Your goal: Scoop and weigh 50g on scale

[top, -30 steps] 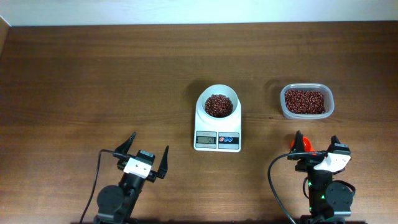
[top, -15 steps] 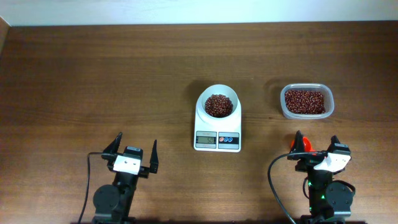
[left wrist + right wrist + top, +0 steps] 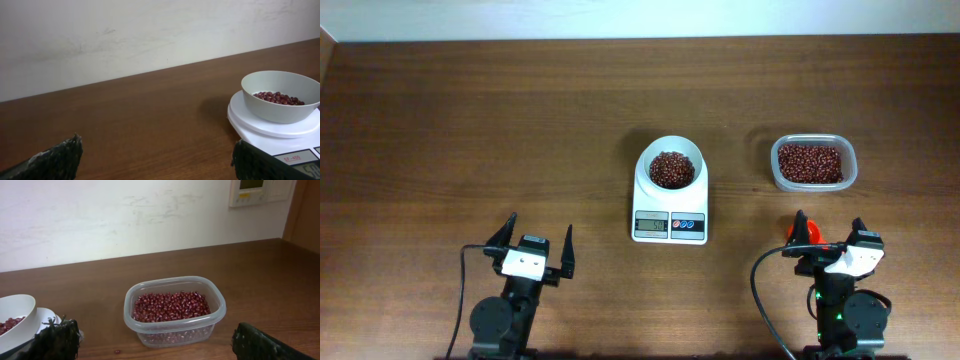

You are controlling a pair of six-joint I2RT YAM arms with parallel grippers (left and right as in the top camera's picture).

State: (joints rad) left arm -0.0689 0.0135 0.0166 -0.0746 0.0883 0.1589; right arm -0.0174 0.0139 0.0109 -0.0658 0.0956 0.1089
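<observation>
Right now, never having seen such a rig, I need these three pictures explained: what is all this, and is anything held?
Two robot arms sit at a wooden table: the left arm and the right arm. One picture looks straight down; the other two come from a camera on each wrist, the black tips in the lower corners being that arm's jaws. A white scale carries a bowl of red beans; a clear tub holding more stands to its right. A small orange-red thing shows by the right arm; I cannot tell what. Both jaws stand open, holding nothing.
</observation>
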